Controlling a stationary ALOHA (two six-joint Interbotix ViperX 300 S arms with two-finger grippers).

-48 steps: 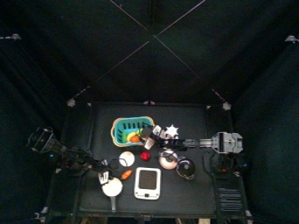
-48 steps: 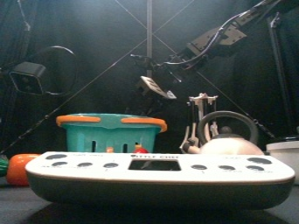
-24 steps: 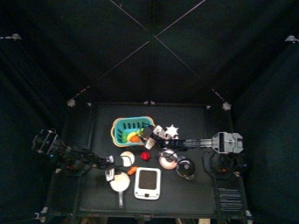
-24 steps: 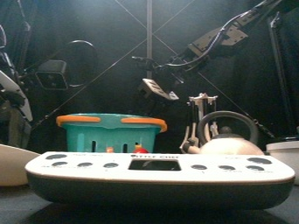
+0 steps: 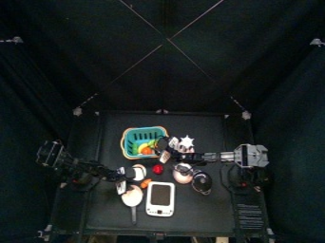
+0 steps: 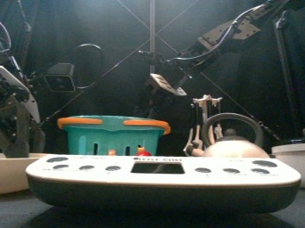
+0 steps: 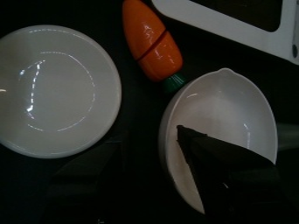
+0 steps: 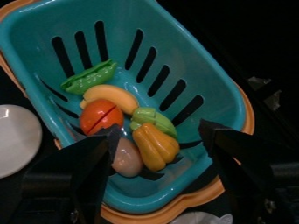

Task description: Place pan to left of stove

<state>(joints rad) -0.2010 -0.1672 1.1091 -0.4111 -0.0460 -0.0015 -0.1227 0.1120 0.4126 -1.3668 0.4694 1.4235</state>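
The pan [image 5: 128, 194] is small and whitish, and its thin handle points to the table's front. It lies just left of the stove [image 5: 160, 197], a white flat block with a grey panel. My left gripper [image 5: 118, 182] is open at the pan's rim. In the left wrist view one jaw sits inside the pan [image 7: 233, 122], with the gripper [image 7: 146, 142] at its rim and the stove [image 7: 233, 13] beyond. The front view shows the pan [image 6: 14, 169] low beside the stove [image 6: 161, 178]. My right gripper [image 8: 158, 144] hangs open and empty above the basket.
A handle-less white bowl [image 7: 52, 92] and a toy carrot [image 7: 152, 48] lie close to the pan. The green basket [image 5: 143, 142] of toy vegetables stands behind the stove. A dark shiny pot stands to the right of the stove. A kettle [image 6: 233, 138] shows there in the front view.
My left arm has come in from the left, with the pan now beside the stove. In the front view the pan now shows where the carrot was. The right arm barely moved.
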